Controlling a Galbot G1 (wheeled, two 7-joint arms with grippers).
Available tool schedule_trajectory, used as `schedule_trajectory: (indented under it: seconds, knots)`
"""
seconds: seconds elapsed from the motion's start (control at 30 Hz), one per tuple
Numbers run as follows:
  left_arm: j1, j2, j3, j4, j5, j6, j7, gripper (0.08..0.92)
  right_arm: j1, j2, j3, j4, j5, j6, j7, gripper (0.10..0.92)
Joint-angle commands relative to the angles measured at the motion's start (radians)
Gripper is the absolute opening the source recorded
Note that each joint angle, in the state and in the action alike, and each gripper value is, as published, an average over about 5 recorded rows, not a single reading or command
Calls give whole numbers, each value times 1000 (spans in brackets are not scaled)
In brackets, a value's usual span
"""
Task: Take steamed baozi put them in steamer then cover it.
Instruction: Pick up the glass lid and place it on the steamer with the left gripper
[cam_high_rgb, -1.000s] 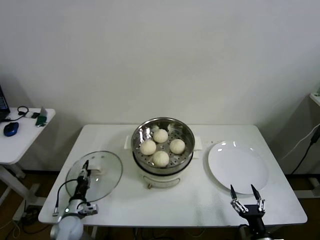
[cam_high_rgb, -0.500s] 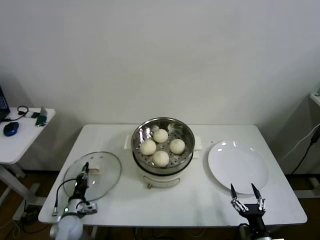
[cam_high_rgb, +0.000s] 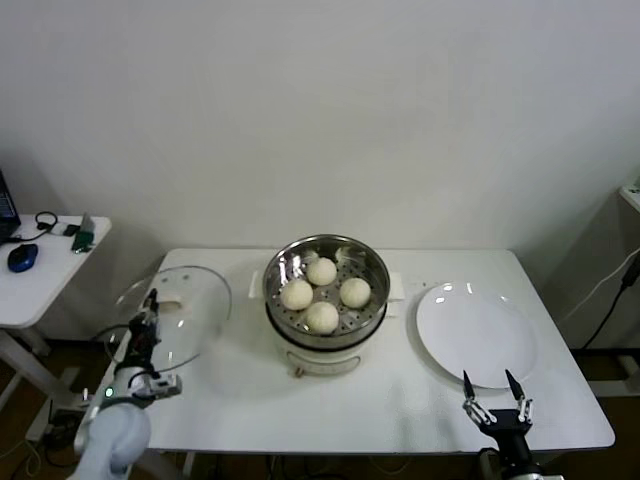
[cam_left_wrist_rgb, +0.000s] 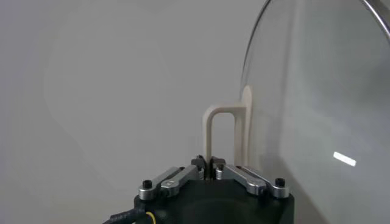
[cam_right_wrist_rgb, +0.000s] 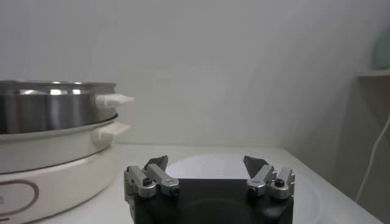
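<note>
The steel steamer (cam_high_rgb: 283, 300) stands mid-table on its white base, open, with four off-white baozi (cam_high_rgb: 322, 317) on its perforated tray. My left gripper (cam_high_rgb: 150, 310) is shut on the white bar handle (cam_left_wrist_rgb: 217, 131) of the clear glass cover (cam_high_rgb: 195, 305). It holds the cover tilted up above the table's left edge, left of the steamer. In the left wrist view the glass (cam_left_wrist_rgb: 317, 103) stands on edge past the handle. My right gripper (cam_high_rgb: 497, 395) is open and empty at the front right, near the white plate (cam_high_rgb: 476, 335). The steamer's side (cam_right_wrist_rgb: 49, 106) shows in the right wrist view.
The empty white plate (cam_right_wrist_rgb: 207, 167) lies right of the steamer. A side table (cam_high_rgb: 40, 275) with a mouse and cables stands at far left. A wall runs behind the table.
My left gripper has lifted the cover off the table and carried it straight up, tilting it. The right arm has not moved.
</note>
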Motion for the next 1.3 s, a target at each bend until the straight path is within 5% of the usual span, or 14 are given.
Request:
schedule_trajectory:
  seconds: [0.03,0.2,0.63,1.03,1.3]
  knots:
    - [-61,220,185,-367,-210,402,224,143,4,7,-7,0,-86,-5,36,823]
    - [-186,189,384,-392,-119,505,283,143,18,17,-25,0,-95,2,39,823]
    - [-435,-52,716,-301,196,611,488,143,71,24,-39,-54,-93,22,44,823]
    - [-433,-316,808,-143,373,575,466,143,88,7,-36,-86,-85,35,48,823]
    - [-431,-347,813,-41,386,539,402,143,78,-3,-27,-89,-69,47,48,823]
